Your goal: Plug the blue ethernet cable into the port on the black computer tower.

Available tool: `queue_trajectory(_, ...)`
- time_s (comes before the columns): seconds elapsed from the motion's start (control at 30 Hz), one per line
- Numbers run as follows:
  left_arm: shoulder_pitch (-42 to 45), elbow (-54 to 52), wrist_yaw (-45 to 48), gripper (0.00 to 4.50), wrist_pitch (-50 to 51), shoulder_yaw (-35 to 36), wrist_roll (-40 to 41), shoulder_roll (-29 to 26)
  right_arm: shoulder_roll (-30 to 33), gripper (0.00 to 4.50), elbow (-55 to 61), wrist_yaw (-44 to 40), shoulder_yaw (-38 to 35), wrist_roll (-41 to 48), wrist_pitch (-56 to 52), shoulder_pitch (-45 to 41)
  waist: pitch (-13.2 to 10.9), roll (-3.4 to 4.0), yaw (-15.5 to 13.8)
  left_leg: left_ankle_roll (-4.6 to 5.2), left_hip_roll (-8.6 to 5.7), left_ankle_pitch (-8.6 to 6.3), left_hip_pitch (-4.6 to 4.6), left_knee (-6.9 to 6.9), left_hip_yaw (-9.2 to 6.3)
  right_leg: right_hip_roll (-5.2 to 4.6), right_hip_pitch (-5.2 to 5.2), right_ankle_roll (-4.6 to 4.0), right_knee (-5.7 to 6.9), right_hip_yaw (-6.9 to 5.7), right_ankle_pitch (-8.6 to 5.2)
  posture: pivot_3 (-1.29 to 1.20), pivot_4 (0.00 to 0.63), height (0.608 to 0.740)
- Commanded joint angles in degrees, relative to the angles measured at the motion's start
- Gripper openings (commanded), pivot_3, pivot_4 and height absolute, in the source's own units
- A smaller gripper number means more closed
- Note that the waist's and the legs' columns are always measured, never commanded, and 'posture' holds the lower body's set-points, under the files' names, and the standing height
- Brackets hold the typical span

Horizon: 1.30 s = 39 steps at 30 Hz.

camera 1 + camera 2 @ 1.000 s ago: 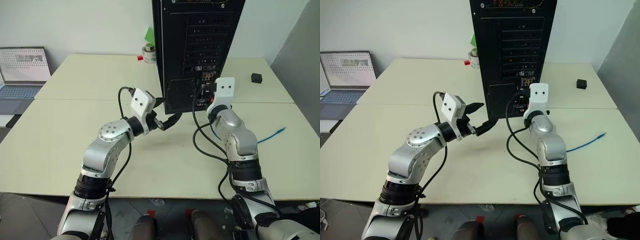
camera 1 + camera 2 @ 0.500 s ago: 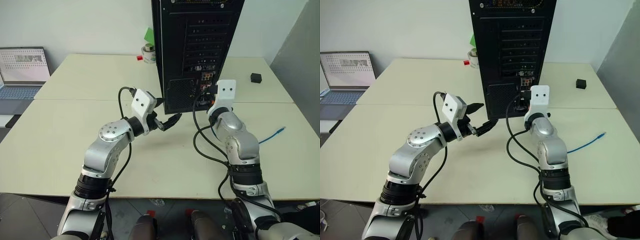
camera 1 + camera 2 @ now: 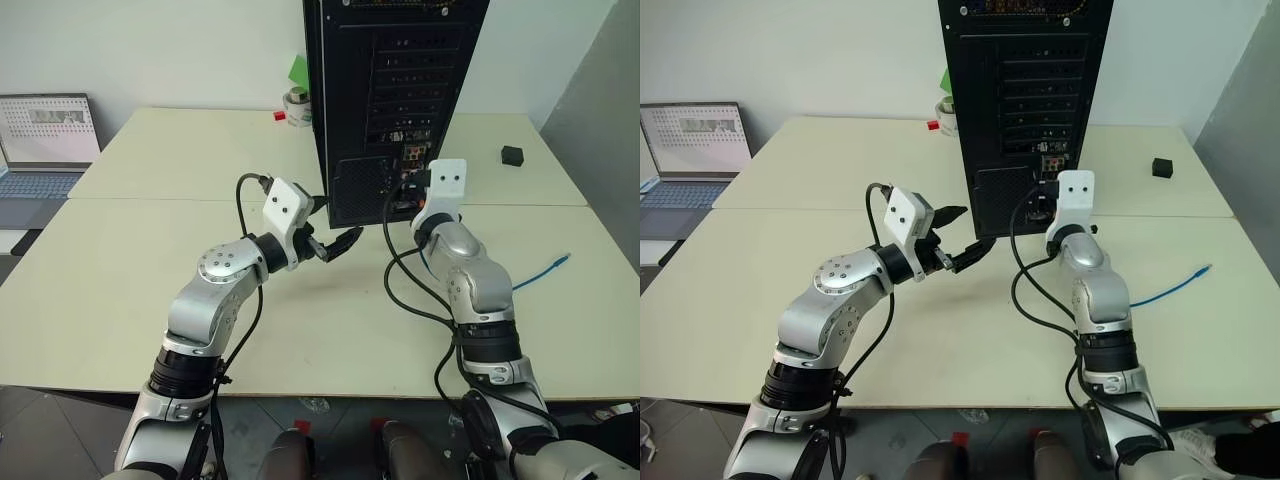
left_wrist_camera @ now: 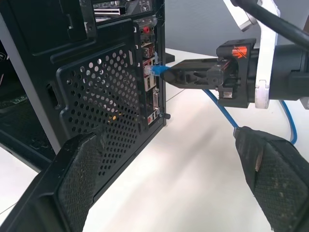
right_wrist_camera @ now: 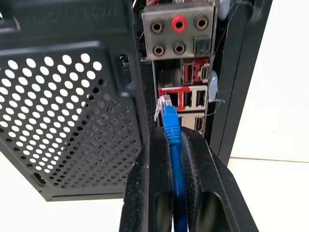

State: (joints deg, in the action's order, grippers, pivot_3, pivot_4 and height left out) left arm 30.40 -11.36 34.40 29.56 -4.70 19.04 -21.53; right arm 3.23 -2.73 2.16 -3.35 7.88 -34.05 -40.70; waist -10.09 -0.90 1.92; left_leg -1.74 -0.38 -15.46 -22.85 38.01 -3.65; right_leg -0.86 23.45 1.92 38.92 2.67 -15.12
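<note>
Blue cable (image 5: 172,133) pinched in my right fingers (image 5: 170,145), plug just at the tower (image 5: 72,92) ports, left fingers (image 4: 87,169) spread idle beside it; I judge slight misalignment would jam the plug against the port's edge.

An open laptop (image 3: 45,145) sits at nine o'clock on the counter (image 3: 130,280); a small black cube (image 3: 513,155) lies at two o'clock.

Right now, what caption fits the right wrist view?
Right gripper pinches the thin blue ethernet cable, its clear plug just short of the black metal computer tower's rear ports.
</note>
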Motion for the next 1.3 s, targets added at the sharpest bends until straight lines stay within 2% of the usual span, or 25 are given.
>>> queue_trajectory(0.03, 0.3, -2.4, 0.0, 4.46, -1.2, 0.1, -0.2, 0.1, 0.2, 0.0, 1.0, 0.0, -1.0, 0.0, 1.8, -2.1, 0.0, 0.0, 0.0, 0.0, 0.0, 0.0, 0.0, 0.0, 0.0, 0.0, 0.0, 0.0, 0.0, 0.0, 0.0, 0.0, 0.15, 0.74)
queue_trajectory(0.63, 0.0, -2.6, 0.0, 4.46, -1.6, 0.2, -0.6, 0.0, 0.9, 0.0, 4.6, -1.4, -0.4, 0.1, -0.9, 0.5, 0.0, 0.0, 0.0, 0.0, 0.0, 0.0, -0.01, -0.01, -0.01, 0.0, 0.0, 0.0, -0.01, 0.0, 0.0, 0.0, 0.15, 0.74)
queue_trajectory(1.3, -0.3, -2.7, 0.3, 4.46, -2.0, 0.1, -1.1, -0.1, 0.4, 0.0, 0.3, -0.3, -1.1, -0.1, 1.8, -1.2, 0.0, 0.0, 0.0, 0.0, 0.0, 0.0, -0.01, -0.02, 0.0, 0.0, 0.0, 0.0, -0.02, 0.0, 0.0, 0.0, 0.15, 0.74)
